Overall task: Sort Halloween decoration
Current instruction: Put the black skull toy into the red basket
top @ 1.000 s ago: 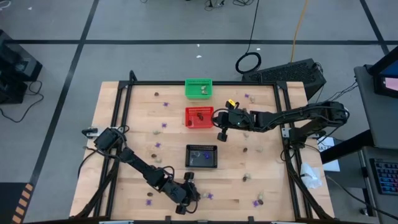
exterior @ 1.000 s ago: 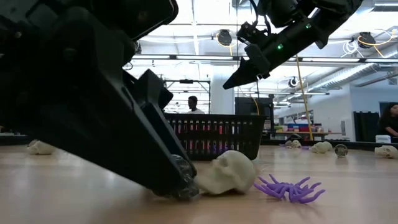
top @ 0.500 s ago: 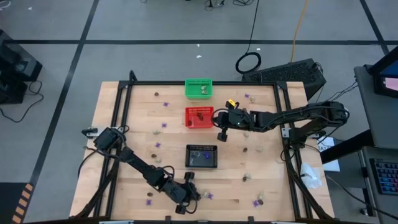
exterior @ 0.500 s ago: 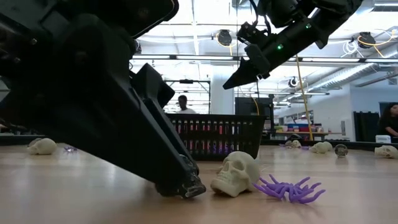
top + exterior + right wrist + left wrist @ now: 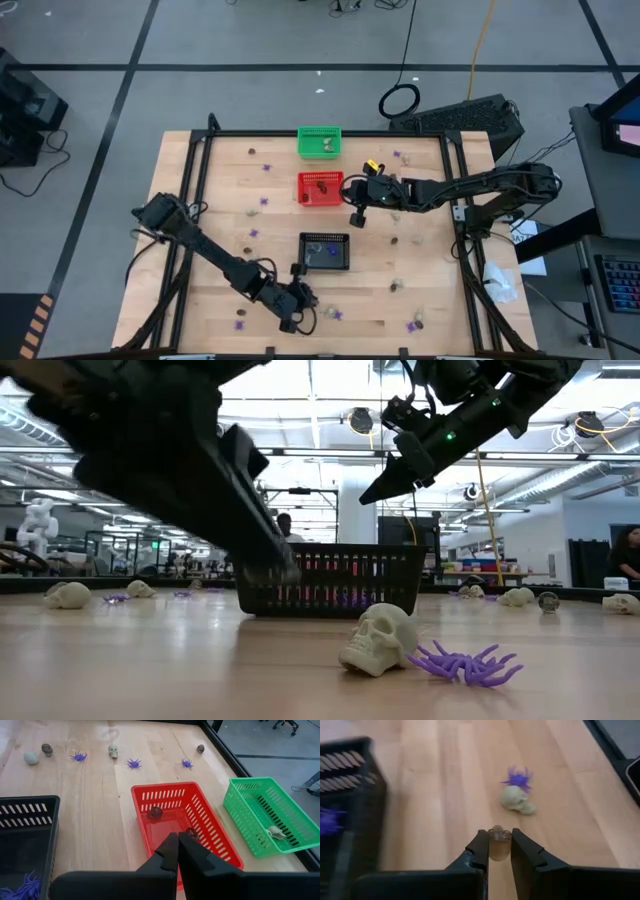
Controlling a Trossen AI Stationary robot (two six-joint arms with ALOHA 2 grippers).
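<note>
Halloween decoration pieces lie scattered over the table (image 5: 220,200): purple spiders, pale cream skulls and dark brown skulls.

Containers:
- Green basket (image 5: 320,142), far edge of table: one pale cream piece (image 5: 275,832) inside.
- Red basket (image 5: 320,187), just nearer than the green one: two dark brown pieces, one (image 5: 155,812) near its middle, the other partly hidden behind the right jaws.
- Black basket (image 5: 325,251), nearer again: purple spiders (image 5: 22,887) in one corner.

Left gripper (image 5: 496,836): lifted off the table near the front edge, beside the black basket. Jaws narrow, clamped on a small brownish trinket (image 5: 499,834) between the tips. On the table beyond it, a cream skull (image 5: 517,800) touching a purple spider (image 5: 519,777); the low view shows the same pair side by side in front of the black basket.

Right gripper (image 5: 178,840): hovering over the near end of the red basket, jaws pressed together, nothing visible between them.
</note>
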